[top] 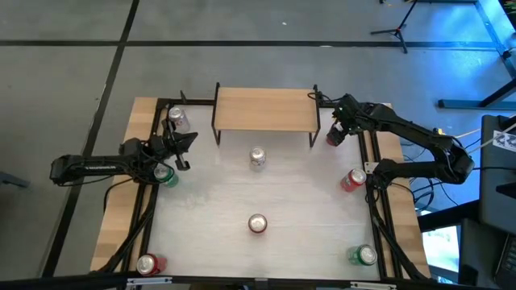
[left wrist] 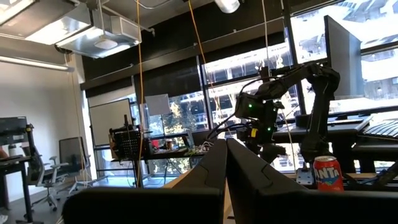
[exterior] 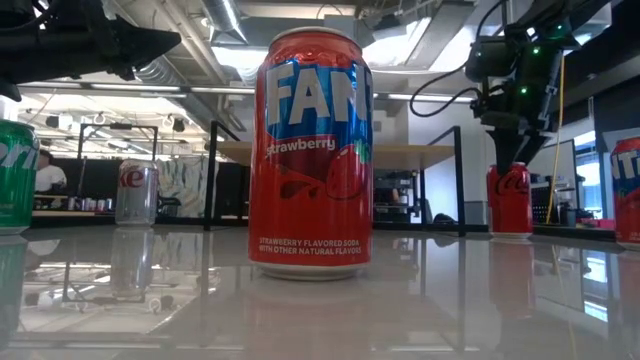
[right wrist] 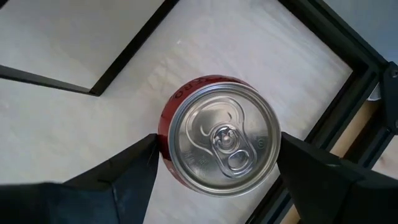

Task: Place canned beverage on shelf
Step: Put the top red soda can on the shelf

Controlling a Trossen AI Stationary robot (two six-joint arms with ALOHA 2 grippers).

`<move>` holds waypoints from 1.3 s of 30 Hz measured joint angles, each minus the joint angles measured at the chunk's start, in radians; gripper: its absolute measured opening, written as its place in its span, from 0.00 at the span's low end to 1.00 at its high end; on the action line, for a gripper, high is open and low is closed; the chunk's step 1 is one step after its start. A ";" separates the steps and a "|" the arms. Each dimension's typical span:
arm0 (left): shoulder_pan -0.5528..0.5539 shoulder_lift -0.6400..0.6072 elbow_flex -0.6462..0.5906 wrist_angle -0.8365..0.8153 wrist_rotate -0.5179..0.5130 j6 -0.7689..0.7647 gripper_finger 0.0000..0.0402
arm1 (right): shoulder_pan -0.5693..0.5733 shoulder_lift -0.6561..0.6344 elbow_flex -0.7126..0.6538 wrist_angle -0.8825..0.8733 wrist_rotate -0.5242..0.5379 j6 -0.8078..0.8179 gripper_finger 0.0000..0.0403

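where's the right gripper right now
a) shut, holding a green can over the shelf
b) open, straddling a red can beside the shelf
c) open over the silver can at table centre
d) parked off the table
b: in the right wrist view the right gripper has its fingers spread either side of the red can, which stands on the table by the shelf.

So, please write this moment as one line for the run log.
right gripper: open, straddling red cola can | left gripper: shut, idle | shelf: no cans
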 joint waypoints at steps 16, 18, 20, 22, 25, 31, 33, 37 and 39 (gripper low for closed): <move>0.000 0.000 0.000 0.000 0.000 -0.001 0.01 | 0.001 0.001 0.021 0.029 0.025 0.003 0.76; 0.000 0.000 0.000 0.000 0.000 -0.001 0.01 | 0.001 0.000 0.010 0.062 0.027 0.003 0.76; 0.000 0.000 0.000 0.000 0.000 -0.002 0.01 | 0.001 0.000 -0.002 0.072 0.025 0.003 0.76; 0.000 0.000 0.000 0.000 0.000 -0.002 0.01 | 0.001 0.000 -0.010 0.084 0.026 0.003 0.76; 0.000 0.000 0.000 0.000 0.000 -0.002 0.01 | 0.001 -0.001 -0.017 0.092 0.020 0.003 0.76; 0.000 0.000 0.000 0.000 0.000 -0.003 0.01 | 0.000 -0.003 -0.037 0.117 0.008 0.002 0.76; 0.000 0.000 0.000 0.000 0.000 -0.008 0.01 | 0.000 -0.003 -0.040 0.120 0.008 0.002 0.76; 0.000 0.000 0.000 0.007 0.000 -0.026 0.01 | 0.000 -0.002 -0.040 0.121 0.001 0.002 0.76; 0.000 0.000 0.000 0.009 0.000 -0.026 0.01 | 0.000 -0.002 -0.041 0.120 0.000 0.003 0.77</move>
